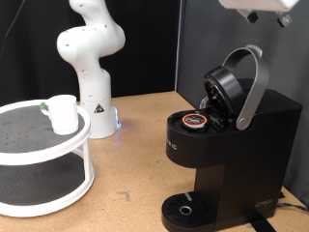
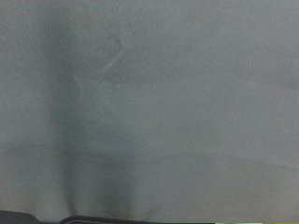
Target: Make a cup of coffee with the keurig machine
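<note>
The keurig machine [image 1: 246, 145] stands at the exterior view's right, its lid [image 1: 232, 87] raised on the silver-grey handle. A brown-topped coffee pod [image 1: 196, 121] sits in the open chamber. The round drip tray [image 1: 185, 210] at its base is bare. The small white cup [image 1: 63, 113] stands upright on the top tier of a round white stand [image 1: 29, 145] at the left. A white part of my hand [image 1: 259, 8] shows at the top edge, above the machine. Its dark fingertips are in view. The wrist view shows only a blurred grey surface [image 2: 149, 103].
The white arm's base [image 1: 92, 68] stands at the back, beside the stand. The stand has a second, lower tier [image 1: 39, 188]. The wooden table top [image 1: 135, 155] lies between stand and machine. A dark backdrop hangs behind.
</note>
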Robot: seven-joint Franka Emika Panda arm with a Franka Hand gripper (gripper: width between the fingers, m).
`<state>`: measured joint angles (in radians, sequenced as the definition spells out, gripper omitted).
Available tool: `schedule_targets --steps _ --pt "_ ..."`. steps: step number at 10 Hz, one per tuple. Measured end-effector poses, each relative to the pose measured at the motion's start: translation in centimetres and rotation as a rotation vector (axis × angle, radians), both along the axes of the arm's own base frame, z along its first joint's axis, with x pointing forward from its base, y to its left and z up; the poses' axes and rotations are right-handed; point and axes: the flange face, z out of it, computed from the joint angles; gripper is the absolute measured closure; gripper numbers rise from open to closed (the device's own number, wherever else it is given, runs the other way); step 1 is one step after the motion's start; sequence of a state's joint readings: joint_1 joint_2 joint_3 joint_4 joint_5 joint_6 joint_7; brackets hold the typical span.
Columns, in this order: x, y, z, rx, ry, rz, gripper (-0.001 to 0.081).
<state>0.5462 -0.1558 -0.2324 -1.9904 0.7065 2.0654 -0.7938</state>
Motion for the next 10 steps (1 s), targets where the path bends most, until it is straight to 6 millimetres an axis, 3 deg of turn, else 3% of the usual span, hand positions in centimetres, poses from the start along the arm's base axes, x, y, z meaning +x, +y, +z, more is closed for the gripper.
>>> schedule_targets --steps 4,5,6,7,8,9,10 --pt "0.5 1.6 -1.0 -0.051 0.032 -0.038 0.0018" --pt "0.7 1.6 -1.2 -0.062 0.037 -0.041 0.0187" --pt "0.9 1.6 -1.4 -0.081 0.038 -0.043 0.0187" --pt "1.0 1.5 -1.6 -0.11 0.03 -0.041 0.0386" --pt "1.1 1.4 -1.8 -0.143 0.022 -0.038 0.0523" --pt "1.1 1.2 -2.0 -0.165 0.016 -0.036 0.0523" --pt "1.2 1.1 -2.1 -0.179 0.011 -0.035 0.0705"
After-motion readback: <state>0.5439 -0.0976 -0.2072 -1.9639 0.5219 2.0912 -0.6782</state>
